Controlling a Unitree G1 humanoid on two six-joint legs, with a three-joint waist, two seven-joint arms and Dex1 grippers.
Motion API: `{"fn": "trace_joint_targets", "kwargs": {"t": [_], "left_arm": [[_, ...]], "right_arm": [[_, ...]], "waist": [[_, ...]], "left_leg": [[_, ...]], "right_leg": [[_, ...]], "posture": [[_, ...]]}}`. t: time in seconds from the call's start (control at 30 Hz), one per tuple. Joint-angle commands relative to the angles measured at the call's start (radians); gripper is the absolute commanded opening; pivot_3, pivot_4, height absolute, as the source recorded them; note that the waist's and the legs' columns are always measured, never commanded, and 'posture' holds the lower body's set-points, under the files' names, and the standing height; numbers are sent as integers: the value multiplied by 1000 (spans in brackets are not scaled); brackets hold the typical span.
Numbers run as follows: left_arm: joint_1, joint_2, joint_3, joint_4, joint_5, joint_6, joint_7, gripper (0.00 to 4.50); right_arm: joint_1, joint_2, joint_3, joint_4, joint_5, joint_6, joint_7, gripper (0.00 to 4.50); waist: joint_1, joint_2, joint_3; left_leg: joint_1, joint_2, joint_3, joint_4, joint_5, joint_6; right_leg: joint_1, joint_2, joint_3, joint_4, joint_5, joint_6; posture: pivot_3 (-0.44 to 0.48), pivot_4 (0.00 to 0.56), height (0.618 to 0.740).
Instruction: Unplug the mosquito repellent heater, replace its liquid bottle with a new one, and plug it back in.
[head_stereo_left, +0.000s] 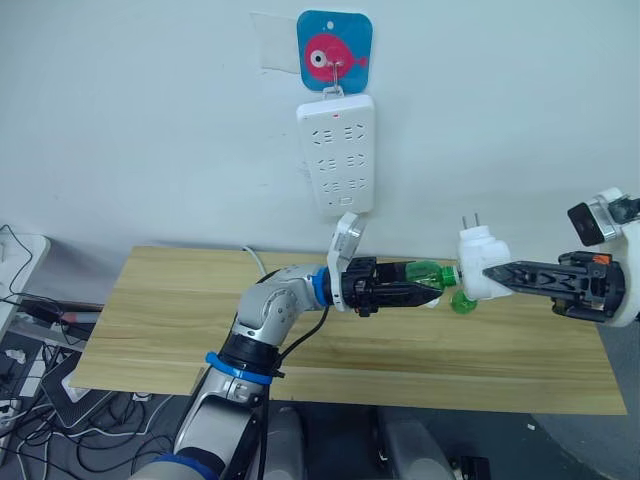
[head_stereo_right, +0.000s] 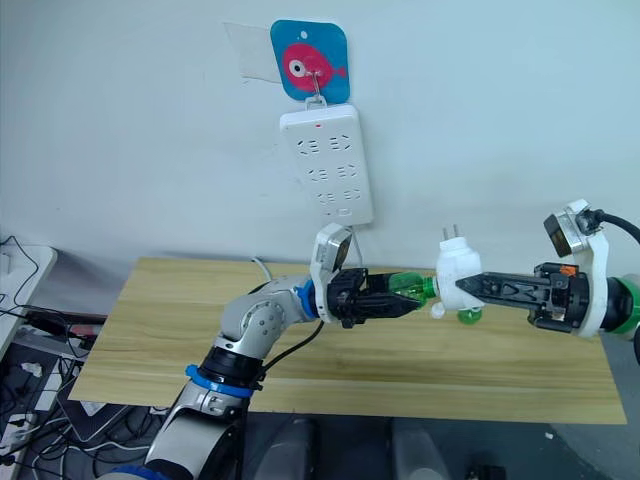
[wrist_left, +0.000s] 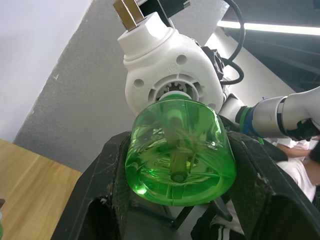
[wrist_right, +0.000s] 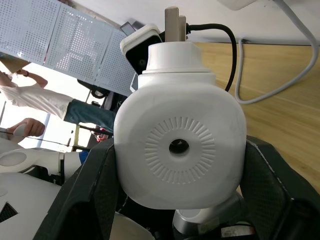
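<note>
both arms raised level above tabletop, meeting over its right half. left claw clamped on green liquid bottle, neck at underside of heater. right claw clamped on white mosquito repellent heater, prongs up. second green bottle lies below on tabletop. power strip hangs on wall.

Two bottles (green), one heater

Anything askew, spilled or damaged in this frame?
Nothing stands out. The small white rounded plastic heater, unplugged, sits in the right gripper; the left gripper holds the translucent green bottle at its socket. A second green bottle lies on the wooden table. No spill visible.
</note>
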Motion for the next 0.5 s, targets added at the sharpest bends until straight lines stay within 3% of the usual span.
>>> {"fn": "trace_joint_targets", "kwargs": {"t": [0.03,0.5], "left_arm": [[-17,-10,-10,-26,-10,-11,-7,2285],[-15,-11,-19,-27,-2,-12,-19,2285]], "right_arm": [[-9,12,2,-37,27,-28,-17,2966],[-67,-9,70,-69,27,-41,-66,2966]], "waist": [[0,0,0],[-1,0,0]], "left_leg": [[0,0,0,0,0,0],[0,0,0,0,0,0]], "right_leg": [[0,0,0,0,0,0],[0,0,0,0,0,0]], "posture": [[-77,217,740],[-87,222,740]]}}
